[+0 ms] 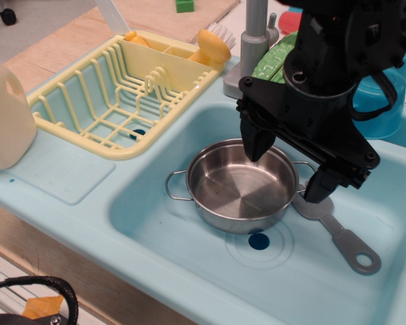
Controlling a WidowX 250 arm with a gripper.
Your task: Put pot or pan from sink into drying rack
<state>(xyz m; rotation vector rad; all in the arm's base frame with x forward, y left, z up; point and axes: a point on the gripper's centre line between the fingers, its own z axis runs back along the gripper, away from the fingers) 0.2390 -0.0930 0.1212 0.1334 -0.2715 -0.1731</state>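
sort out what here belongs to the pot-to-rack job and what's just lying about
For the job: pot, sink, drying rack, hand.
Lying about: grey spatula, white jug, tap, blue cup, green block.

A pot (242, 186) sits in the middle of a sink (189, 271), just behind the drain hole (258, 241). To its right, a spatula (338, 233) lies on the sink floor. The tool (287, 166) hangs over the pot's right rim. A drying rack (122, 95) stands behind and left of the sink, with a jug (7, 115) at its left. A faucet (250, 47) rises behind the sink.
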